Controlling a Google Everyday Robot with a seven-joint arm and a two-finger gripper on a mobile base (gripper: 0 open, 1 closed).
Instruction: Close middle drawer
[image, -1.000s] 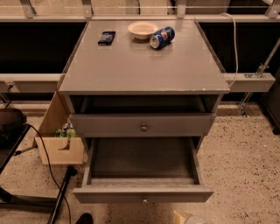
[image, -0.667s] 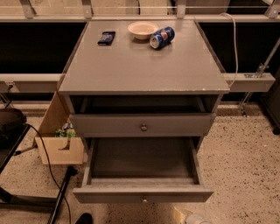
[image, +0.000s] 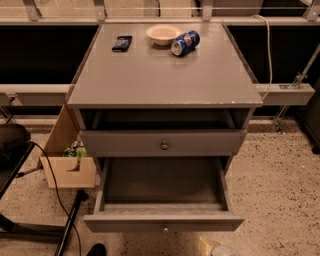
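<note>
The middle drawer (image: 150, 222) stands pulled out, tool (image: 216, 248) below its front.

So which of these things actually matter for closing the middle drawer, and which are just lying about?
For the job:
middle drawer, pulled wide open
end effector, barely showing at the bottom edge, below the drawer's front

Just lying about:
bowl, can on its side and dark flat gadget, on the cabinet top
wooden box, on the floor

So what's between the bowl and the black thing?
Just bare cabinet top between bowl and black thing, in the camera view. The gripper is likely the pale shape below the open middle drawer.
</note>
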